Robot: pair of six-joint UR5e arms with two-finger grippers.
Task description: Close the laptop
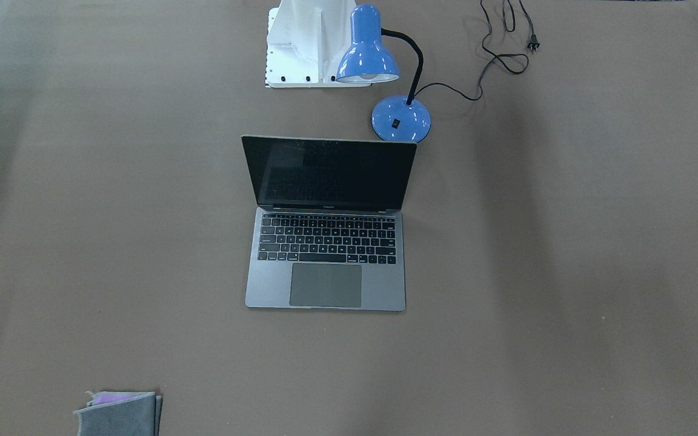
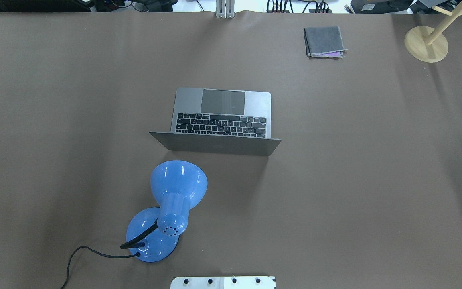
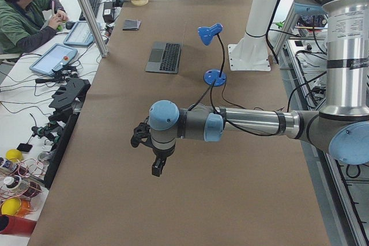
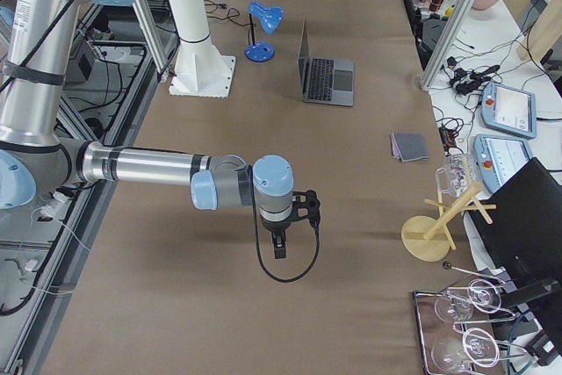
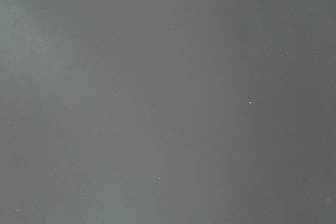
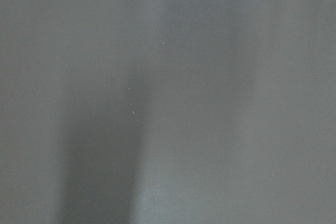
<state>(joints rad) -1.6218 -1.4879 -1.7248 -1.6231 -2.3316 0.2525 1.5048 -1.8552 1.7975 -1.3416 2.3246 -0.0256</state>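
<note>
Laptop (image 1: 325, 242) stands open at the middle of the desk (image 1: 567, 272), lid upright, dark screen facing away from the robot base. Blue lamp (image 1: 367, 54) stands near the lid's back. Left arm (image 3: 248, 122) and right arm (image 4: 140, 164) each reach out level over bare desk, well apart from the laptop, wrists turned down. Left fingers (image 3: 157, 167) and right fingers (image 4: 279, 248) point downward; whether released or clenched cannot be told.

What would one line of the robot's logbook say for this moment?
laptop: open | left gripper: far off, over table | right gripper: likewise
</note>
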